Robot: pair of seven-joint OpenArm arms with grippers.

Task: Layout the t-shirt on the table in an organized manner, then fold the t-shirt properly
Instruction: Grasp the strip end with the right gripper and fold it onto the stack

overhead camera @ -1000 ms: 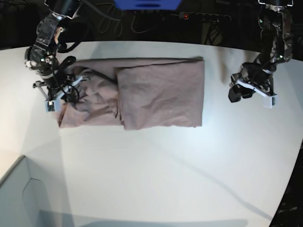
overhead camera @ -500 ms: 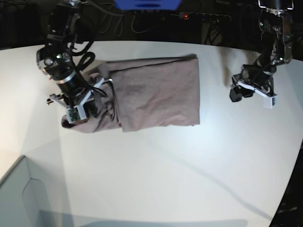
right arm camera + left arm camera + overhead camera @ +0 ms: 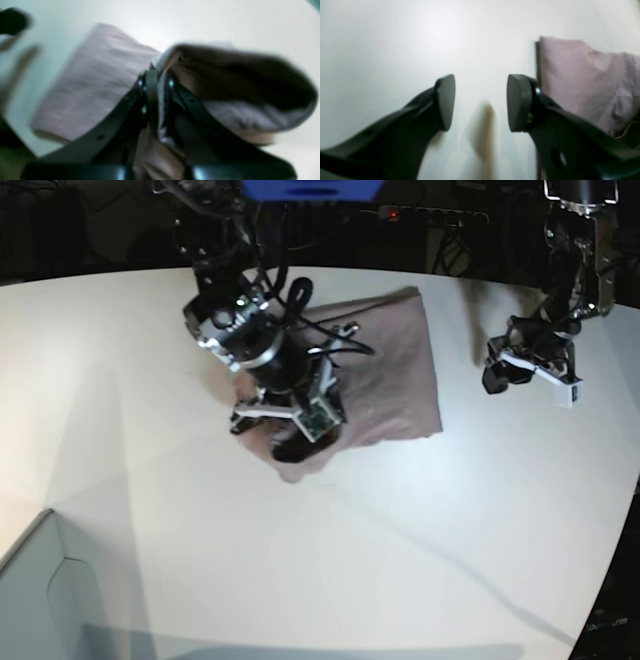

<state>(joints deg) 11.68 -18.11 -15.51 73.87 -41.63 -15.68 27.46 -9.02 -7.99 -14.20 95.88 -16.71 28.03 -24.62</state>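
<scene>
A pale grey box corner (image 3: pixel 40 580) sits at seven o'clock on the smooth white curved-edged surface (image 3: pixel 400 560). The right arm hides part of the soft, creased dusty-pink cotton t-shirt (image 3: pixel 390 370), its black fingers (image 3: pixel 152 85) pinching a fold of it. The left fingers (image 3: pixel 445 100) stand spread over bare surface at three o'clock.

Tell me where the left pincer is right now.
In the base view the left pincer hangs open at the right, above bare table, just off the t-shirt's right edge and not touching it.

Right pincer (image 3: pixel 157 82) clamped tight, wrist tilted down; left pincer (image 3: pixel 480 102) half open.
</scene>
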